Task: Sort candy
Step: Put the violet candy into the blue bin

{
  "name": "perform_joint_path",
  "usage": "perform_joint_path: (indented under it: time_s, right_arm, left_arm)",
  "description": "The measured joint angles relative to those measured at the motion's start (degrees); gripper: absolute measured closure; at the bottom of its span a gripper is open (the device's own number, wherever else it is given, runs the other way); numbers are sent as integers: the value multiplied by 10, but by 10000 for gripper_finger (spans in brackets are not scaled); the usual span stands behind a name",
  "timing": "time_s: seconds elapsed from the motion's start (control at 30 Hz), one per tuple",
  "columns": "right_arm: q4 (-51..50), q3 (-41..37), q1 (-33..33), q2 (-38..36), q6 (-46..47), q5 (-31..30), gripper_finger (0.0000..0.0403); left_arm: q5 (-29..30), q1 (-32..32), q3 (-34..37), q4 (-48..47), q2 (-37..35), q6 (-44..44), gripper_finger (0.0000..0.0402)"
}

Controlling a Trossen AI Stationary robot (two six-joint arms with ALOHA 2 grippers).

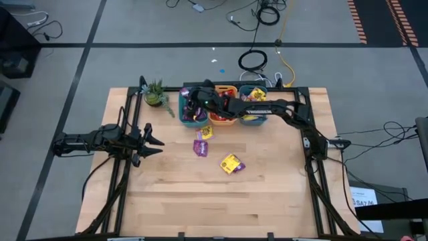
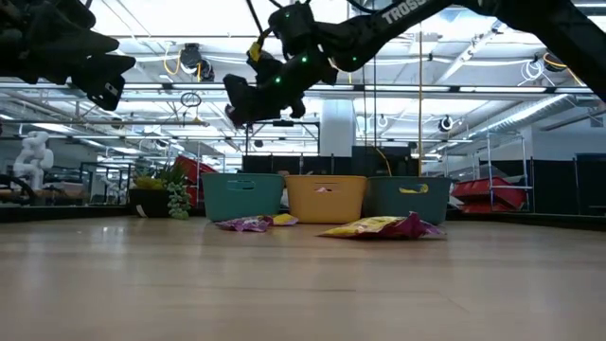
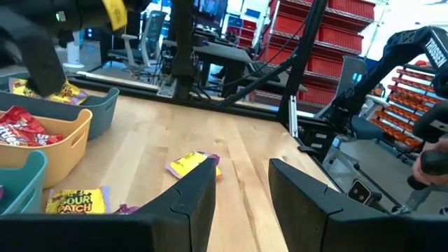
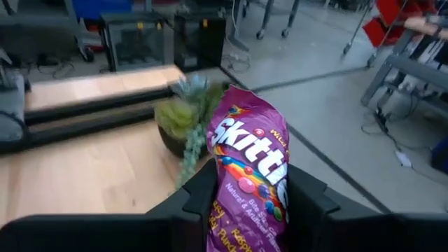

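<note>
My right gripper (image 4: 248,187) is shut on a purple candy packet (image 4: 250,150) and hangs high over the far-left teal bin (image 1: 192,115). Beside that bin stand an orange bin (image 1: 223,118) and a second teal bin (image 1: 254,118), each with candy inside. Loose candy lies flat on the table: a yellow-and-purple packet (image 1: 204,132), a purple one (image 1: 200,148) and a yellow one (image 1: 232,163). My left gripper (image 3: 241,187) waits open at the table's left edge, pointing level across the table with nothing between its fingers. My right gripper pinches the purple packet between its two fingers, on the packet's two side edges at its rear part (image 4: 241,210). The packet's front end (image 4: 245,115) sticks out ahead of the fingertips. The packet is lifted clear, above the bins.
A small potted plant (image 1: 156,94) stands at the table's far left, just left of the teal bin. The right arm (image 1: 281,107) stretches over all three bins. The near half of the table (image 1: 221,207) is bare wood. Cables lie on the floor beyond the table.
</note>
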State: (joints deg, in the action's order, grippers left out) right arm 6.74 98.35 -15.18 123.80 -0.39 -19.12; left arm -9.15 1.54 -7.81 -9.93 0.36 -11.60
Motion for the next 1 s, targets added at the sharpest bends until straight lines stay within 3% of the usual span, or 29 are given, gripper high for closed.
perform_joint_path:
  time_s: [0.3,0.73,1.0]
  right_arm:
    - [-54,1,-11,-4,69,35,285]
    - [-100,9,-12,-4,88,45,168]
    - [-100,9,-12,-4,88,44,141]
  left_arm:
    - [0,0,0,0,0,0,259]
    - [0,0,0,0,0,0,259]
    - [0,0,0,0,0,0,259]
